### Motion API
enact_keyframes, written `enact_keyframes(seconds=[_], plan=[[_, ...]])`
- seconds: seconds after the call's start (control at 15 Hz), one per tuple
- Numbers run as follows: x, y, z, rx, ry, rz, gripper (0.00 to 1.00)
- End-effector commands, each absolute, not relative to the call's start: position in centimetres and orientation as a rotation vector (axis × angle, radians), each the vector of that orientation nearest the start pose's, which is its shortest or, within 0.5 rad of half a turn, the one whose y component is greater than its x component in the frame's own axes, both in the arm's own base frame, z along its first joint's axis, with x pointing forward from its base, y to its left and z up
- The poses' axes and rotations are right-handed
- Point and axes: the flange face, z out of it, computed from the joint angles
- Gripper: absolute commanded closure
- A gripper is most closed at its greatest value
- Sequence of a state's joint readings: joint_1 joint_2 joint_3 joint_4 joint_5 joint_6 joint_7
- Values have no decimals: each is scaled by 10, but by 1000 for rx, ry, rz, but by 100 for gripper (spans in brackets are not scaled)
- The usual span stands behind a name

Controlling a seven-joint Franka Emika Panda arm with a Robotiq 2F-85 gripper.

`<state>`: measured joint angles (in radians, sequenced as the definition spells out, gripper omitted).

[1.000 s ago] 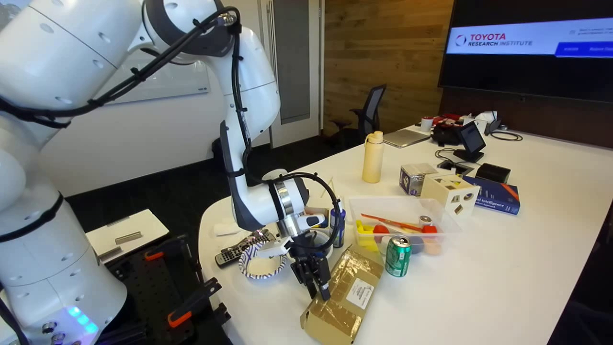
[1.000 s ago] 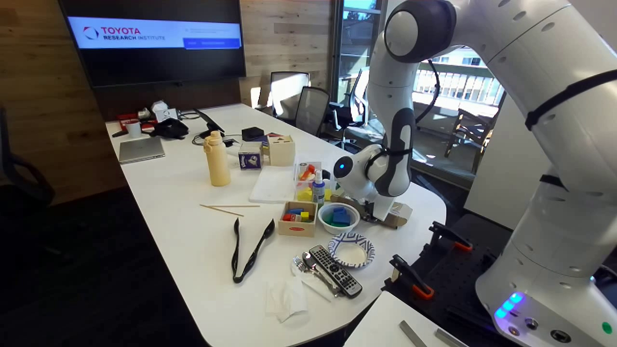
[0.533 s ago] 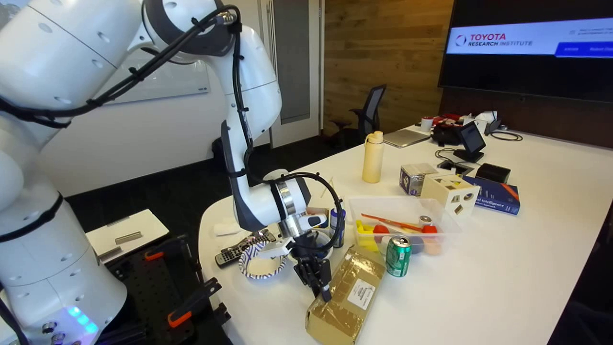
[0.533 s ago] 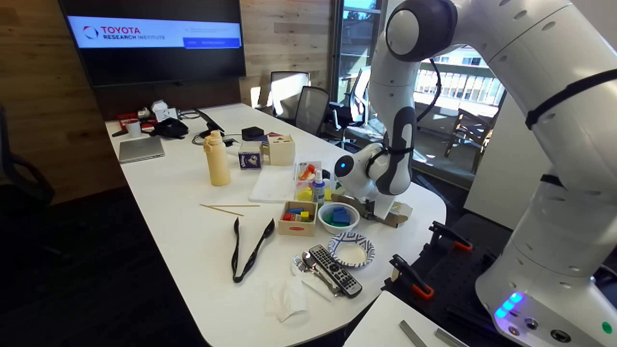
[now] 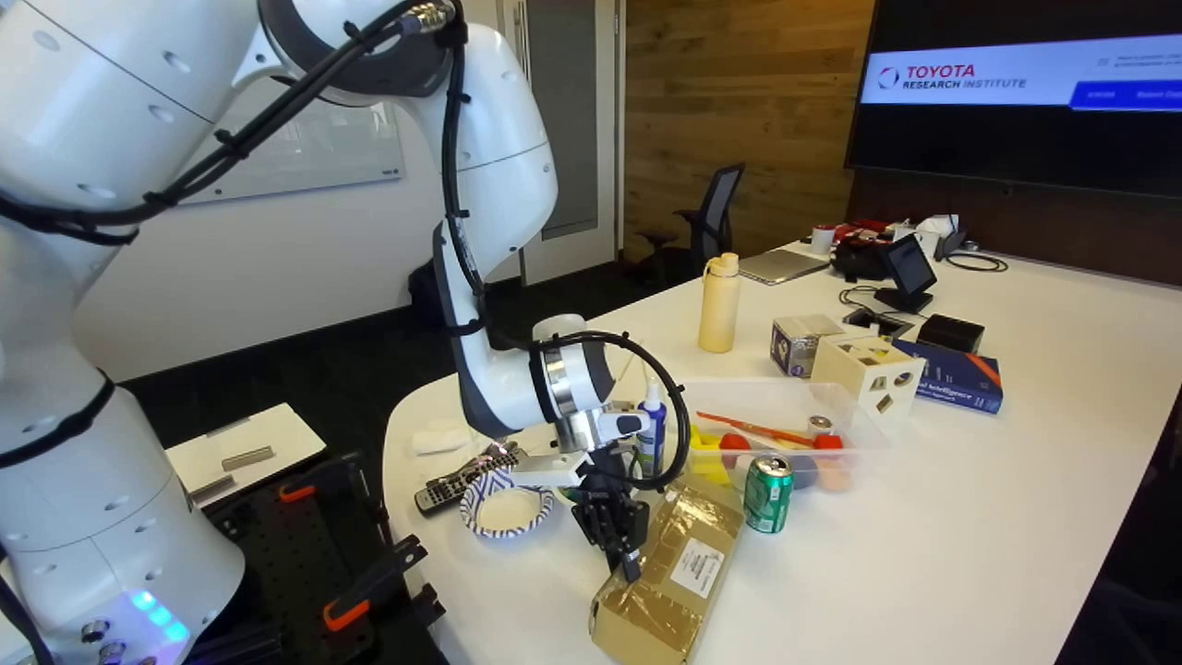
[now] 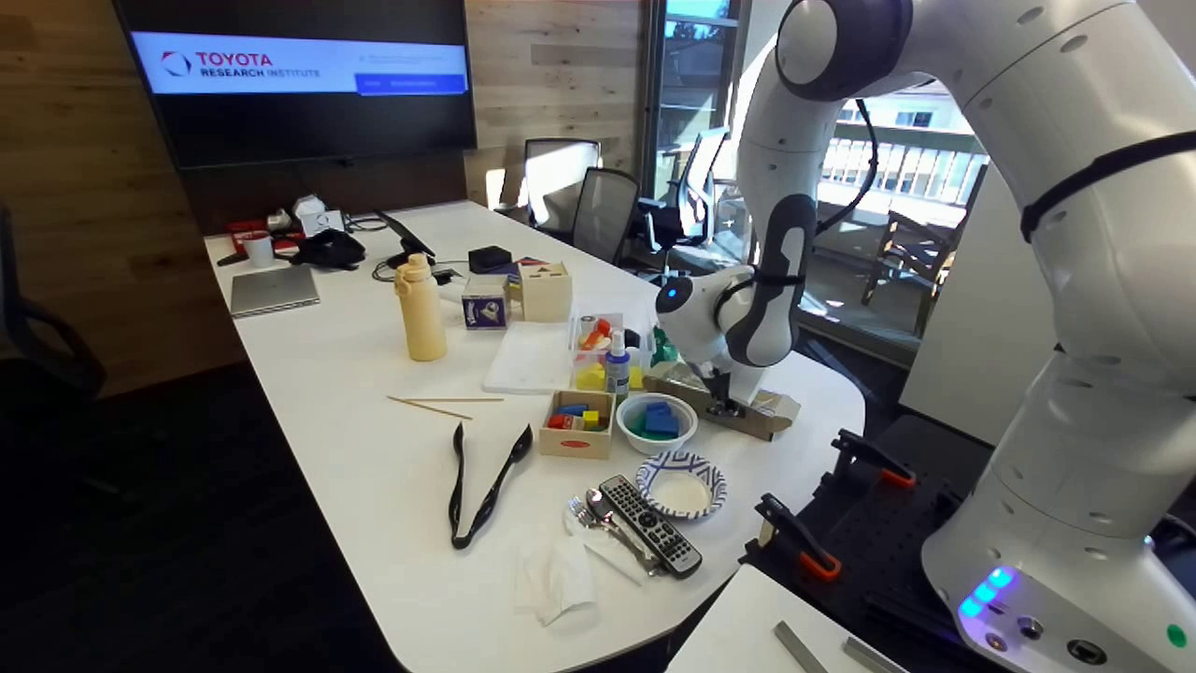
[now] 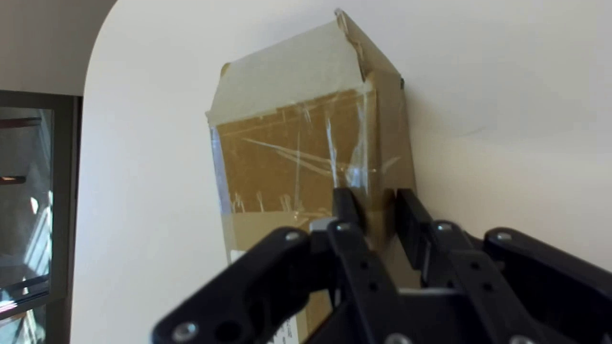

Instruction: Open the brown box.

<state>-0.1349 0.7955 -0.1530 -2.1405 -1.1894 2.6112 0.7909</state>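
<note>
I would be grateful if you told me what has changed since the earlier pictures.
In an exterior view, the arm has swung toward the picture's right, and the brown box has edged slightly the same way. The gripper appears to have narrowed across the box's edge, though a firm hold cannot be confirmed. The green can, remote and patterned bowl stayed put.

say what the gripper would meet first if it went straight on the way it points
Most likely the brown box: the gripper points down at its taped long edge, one finger either side; whether they touch it is unclear.
</note>
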Motion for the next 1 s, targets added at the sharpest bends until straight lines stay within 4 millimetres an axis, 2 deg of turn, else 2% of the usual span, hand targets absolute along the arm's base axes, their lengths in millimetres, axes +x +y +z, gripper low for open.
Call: enact_keyframes(seconds=[0.0, 0.13, 0.27, 0.47, 0.93], plan=[[465, -149, 25, 2664, 176, -277, 80], [469, -157, 33, 2711, 219, -304, 83], [473, -164, 40, 2753, 256, -328, 93], [479, -174, 53, 2794, 275, -353, 97], [481, -198, 84, 2854, 246, -339, 96]])
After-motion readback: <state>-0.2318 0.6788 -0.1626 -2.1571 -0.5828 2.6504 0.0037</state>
